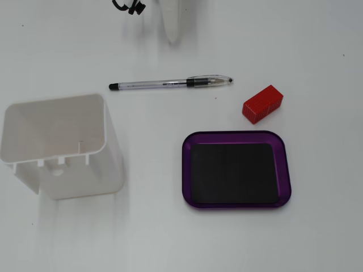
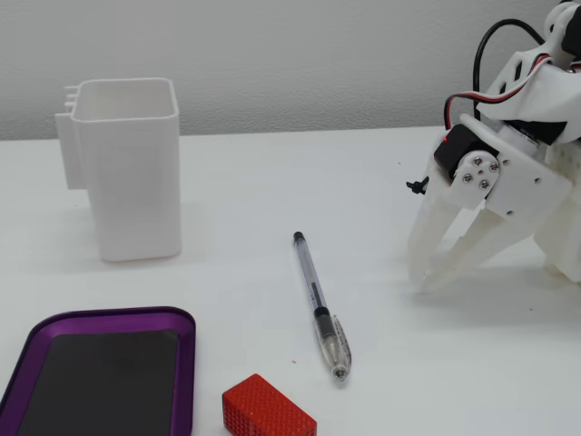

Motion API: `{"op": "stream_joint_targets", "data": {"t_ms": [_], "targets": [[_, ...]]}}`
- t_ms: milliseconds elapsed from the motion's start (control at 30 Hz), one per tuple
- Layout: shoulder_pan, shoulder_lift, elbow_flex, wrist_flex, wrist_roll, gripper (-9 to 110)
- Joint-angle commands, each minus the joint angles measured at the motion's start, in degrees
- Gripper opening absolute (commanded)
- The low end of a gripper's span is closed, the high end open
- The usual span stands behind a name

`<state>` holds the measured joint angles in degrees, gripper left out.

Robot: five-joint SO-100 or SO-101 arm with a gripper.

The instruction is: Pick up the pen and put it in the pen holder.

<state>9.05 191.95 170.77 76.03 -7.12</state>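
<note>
Here, pen holder (image 1: 57, 144) upright, pen (image 1: 170, 84) outside

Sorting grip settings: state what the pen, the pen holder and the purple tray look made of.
Pen: clear glossy plastic barrel showing the ink tube, with a dark, probably rubber grip. Pen holder: opaque white matte plastic, likely moulded or printed. Purple tray: shiny purple rim, perhaps anodised metal; flat black matte insert, possibly rubber.

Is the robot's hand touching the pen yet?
Apart. A fixed view shows bare white table between the hand and the pen, which lies flat by itself.
</note>
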Motion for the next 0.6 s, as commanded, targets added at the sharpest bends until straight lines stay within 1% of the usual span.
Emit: {"op": "stream_joint_targets", "data": {"t_ms": [0, 400, 567], "targets": [[-0.35, 4.92, 0.09, -1.85, 0.35, 0], [-0.35, 4.83, -0.26, -2.02, 0.35, 0], [-0.26, 2.81, -11.60, -2.81, 1.85, 0]]}}
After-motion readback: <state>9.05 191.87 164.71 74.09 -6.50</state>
